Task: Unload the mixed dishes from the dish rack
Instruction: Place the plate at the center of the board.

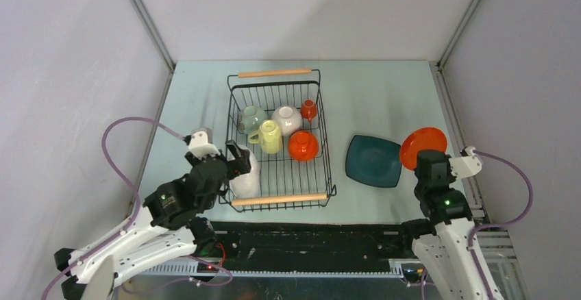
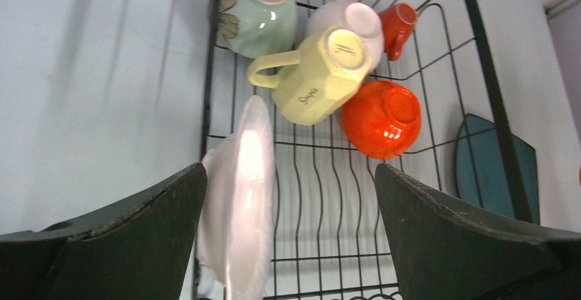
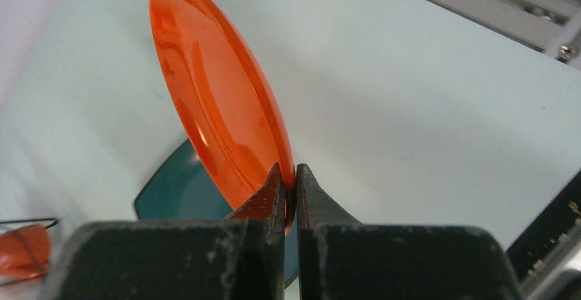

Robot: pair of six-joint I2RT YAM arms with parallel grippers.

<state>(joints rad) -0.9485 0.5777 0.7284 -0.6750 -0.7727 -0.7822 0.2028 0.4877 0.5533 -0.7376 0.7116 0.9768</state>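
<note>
Two right fingers [image 3: 268, 201] pinch orange plate [image 3: 219, 101], seemingly aloft.

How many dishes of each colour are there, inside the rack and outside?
Orange: 3 (orange plate, orange bowl, orange cup)
White: 2 (white bowl, white dish)
Teal: 1 (teal plate)
Green: 1 (green bowl)
Yellow: 1 (yellow mug)
Total: 8

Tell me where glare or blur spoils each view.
Top external: even soft light, the dish rack sharp. Left wrist: glare washes out the white dish; its own fingers loom dark and soft-edged. Right wrist: bright streaks on the orange plate, the rack and orange bowl blurred at the left edge.
</note>
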